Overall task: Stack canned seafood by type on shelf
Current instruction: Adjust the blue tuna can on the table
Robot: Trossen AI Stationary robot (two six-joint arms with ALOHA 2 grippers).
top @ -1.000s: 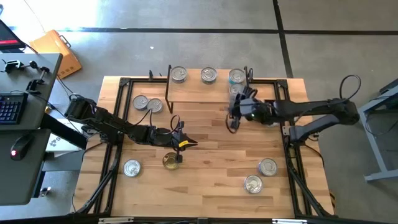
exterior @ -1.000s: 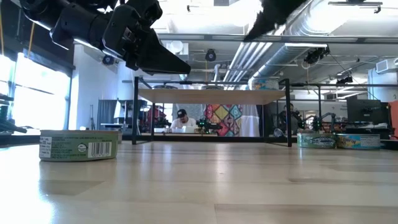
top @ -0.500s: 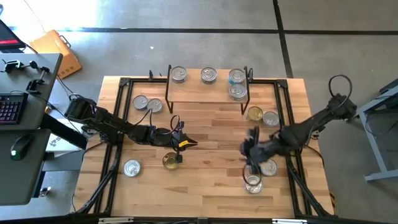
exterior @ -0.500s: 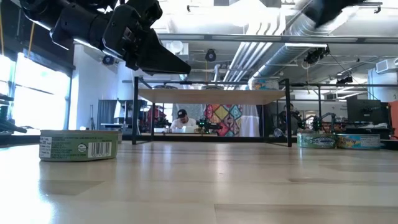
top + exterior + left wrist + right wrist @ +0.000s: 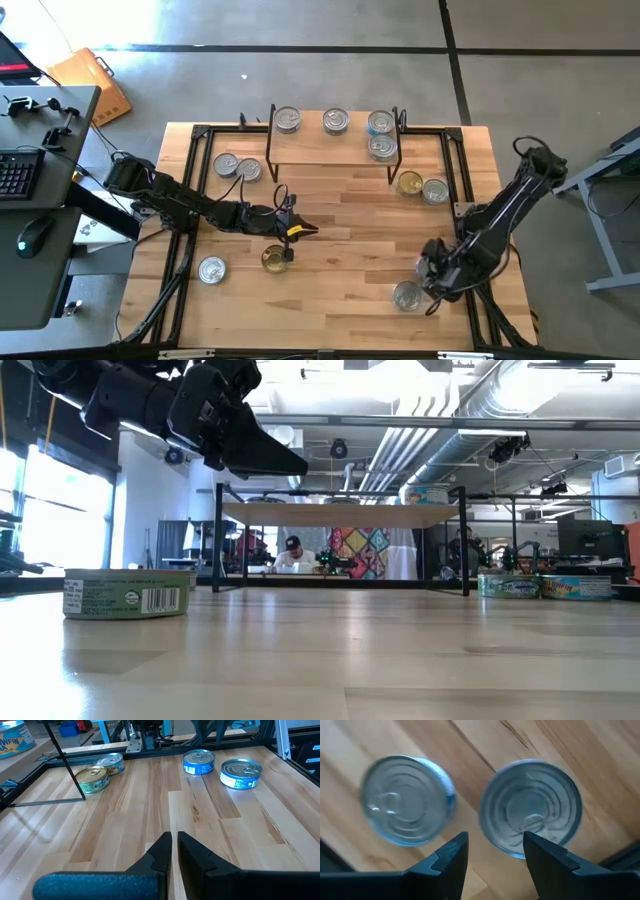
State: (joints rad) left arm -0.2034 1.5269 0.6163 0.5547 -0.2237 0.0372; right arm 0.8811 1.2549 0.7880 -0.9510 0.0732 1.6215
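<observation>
- The small raised shelf with a light wood top and thin black metal legs [image 5: 330, 140] stands at the far edge of the table, and four round flat silver-lidded tins rest on it: one at its left end [image 5: 287, 120], one in the middle [image 5: 336, 122], and two at its right end [image 5: 380, 122], one just in front of the other [image 5: 381, 147].
- Two silver-lidded tins [image 5: 236, 167] lie touching on the table just left of the shelf.
- A gold-lidded tin [image 5: 409, 183] and a silver one [image 5: 435, 191] lie side by side on the table in front of the shelf's right end.
- A gold-lidded tin [image 5: 275, 259] and a silver tin [image 5: 211, 269] lie apart on the table's near left.
- The left gripper [image 5: 306, 231] hangs above the table just beyond that gold tin, its dark fingers [image 5: 165, 851] pressed together with nothing between them.
- The right gripper [image 5: 432, 268] hovers over two silver-lidded tins with blue side labels [image 5: 530, 807] on the near right, fingers [image 5: 451, 856] spread apart and empty.
- The large butcher-block wooden table [image 5: 340, 230] has a black metal frame along its sides.
- Around it lies a grey concrete floor [image 5: 300, 60], with a dark desk carrying a keyboard [image 5: 15, 172] to the left.
- From table height, an industrial room with ceiling ducts [image 5: 420, 435] shows behind, with a seated person [image 5: 292, 552] beyond the shelf.
- The nearest tin's side label [image 5: 125, 593] carries a barcode; its wording is too small to read.
</observation>
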